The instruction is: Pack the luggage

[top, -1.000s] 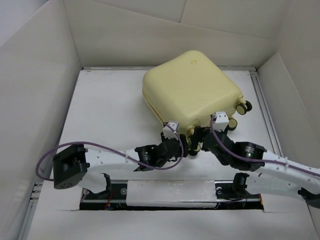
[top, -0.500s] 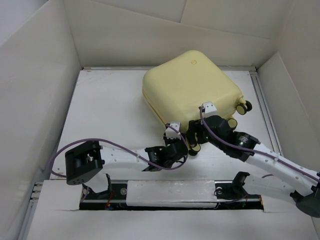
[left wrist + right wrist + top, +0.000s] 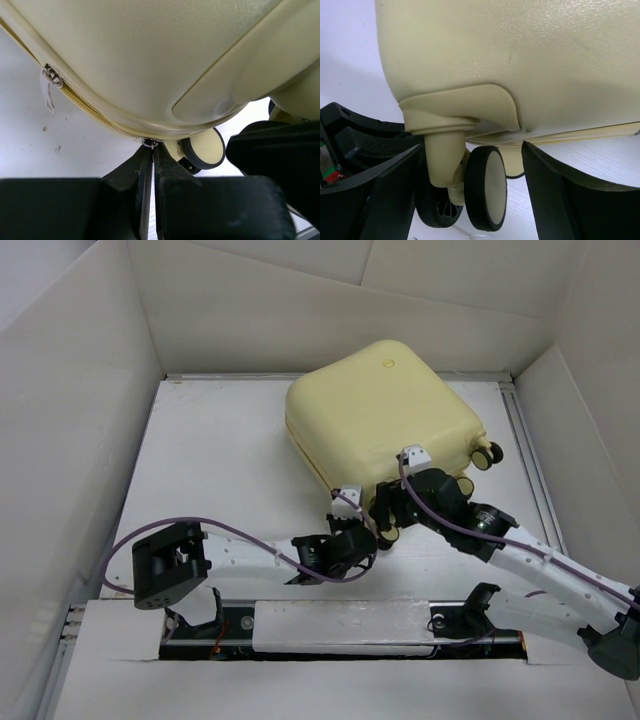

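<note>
A: Luggage [image 3: 380,420]: where is it, and in what state?
B: Flat on the table [image 3: 220,450], far half, right of centre, one corner turned toward the arms. Shell shut, no lining showing. The zip [image 3: 95,112] looks closed along the stretch of seam seen from the left wrist.
A: Left gripper [image 3: 150,150]?
B: Clenched at the near corner, tips pressed together on a small metal pull [image 3: 149,143] right at the seam. A second pull [image 3: 49,80] hangs further left on the same zip, untouched.
A: Right gripper [image 3: 472,150]?
B: Released. Jaws wide, one on each side of a wheel [image 3: 487,187] at the near-right corner, with a gap on both sides. It touches nothing that I can see.
A: Step in hand?
B: Judgement: zip work. The case is closed and the pull is pinched, so this is either opening it to load or finishing the close. Cannot tell which from here.
A: What does the next move call for?
B: Draw the pull along the seam line, following the rounded corner rather than tugging straight off the shell. The right gripper probably has to brace the case at the wheel corner, or the whole case slides with the tug. Risk: the thin tab slips out of the grip.
</note>
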Tool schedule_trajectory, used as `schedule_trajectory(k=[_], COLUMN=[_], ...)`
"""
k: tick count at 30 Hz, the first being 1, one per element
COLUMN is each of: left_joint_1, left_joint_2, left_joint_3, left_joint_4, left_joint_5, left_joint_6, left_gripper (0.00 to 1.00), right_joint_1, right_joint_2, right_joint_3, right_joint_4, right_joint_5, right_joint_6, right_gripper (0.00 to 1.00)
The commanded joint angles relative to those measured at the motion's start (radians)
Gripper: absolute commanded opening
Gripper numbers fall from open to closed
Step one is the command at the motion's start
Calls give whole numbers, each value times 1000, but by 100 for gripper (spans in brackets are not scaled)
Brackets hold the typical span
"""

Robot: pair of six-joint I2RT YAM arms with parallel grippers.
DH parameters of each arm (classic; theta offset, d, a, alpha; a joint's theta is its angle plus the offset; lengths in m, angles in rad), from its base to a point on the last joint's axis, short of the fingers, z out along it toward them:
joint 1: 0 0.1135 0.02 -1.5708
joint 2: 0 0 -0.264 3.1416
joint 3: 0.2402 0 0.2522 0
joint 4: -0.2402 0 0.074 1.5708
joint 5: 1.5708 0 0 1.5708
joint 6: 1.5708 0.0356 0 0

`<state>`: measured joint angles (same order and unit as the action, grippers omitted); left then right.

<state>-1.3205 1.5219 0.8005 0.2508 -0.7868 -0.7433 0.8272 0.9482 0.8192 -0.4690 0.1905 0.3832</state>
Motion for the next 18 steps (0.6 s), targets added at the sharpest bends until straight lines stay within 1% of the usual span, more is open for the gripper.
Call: schedule_trajectory(k=[1, 2, 3, 6, 7, 8, 10, 14, 18], left_joint_1=[32, 32, 32, 32, 44, 44, 55, 119, 179], left_joint_2=[-61, -72, -81, -112, -124, -124, -149, -209, -242], left_joint_3=[-12, -30, -40, -69, -81, -81, -116, -178, -221], left_joint_4=[50, 50, 50, 59, 59, 59, 74, 100, 110], left_joint_5=[-132, -132, -132, -141, -141, -141, -109, -75, -42], left_joint_6=[24, 34, 35, 58, 58, 58, 67, 78, 97], left_gripper=[0, 0, 0, 0, 0, 0, 0, 0, 0], right_joint_1=[-28, -46, -56, -83, -98, -99, -109, -109, -109], right_joint_2=[-11, 3, 14, 44, 58, 58, 58, -6, -63], right_joint_3=[1, 1, 11, 20, 20, 20, 20, -5, -43], right_joint_4=[47, 47, 37, 17, 17, 16, 7, -28, -19], right_joint_5=[-14, -28, -45, -55, -56, -56, -56, -46, -56], right_joint_6=[-29, -29, -39, -49, -58, -58, -58, -58, -49], right_gripper=[82, 81, 77, 39, 29, 15, 1, 0, 0])
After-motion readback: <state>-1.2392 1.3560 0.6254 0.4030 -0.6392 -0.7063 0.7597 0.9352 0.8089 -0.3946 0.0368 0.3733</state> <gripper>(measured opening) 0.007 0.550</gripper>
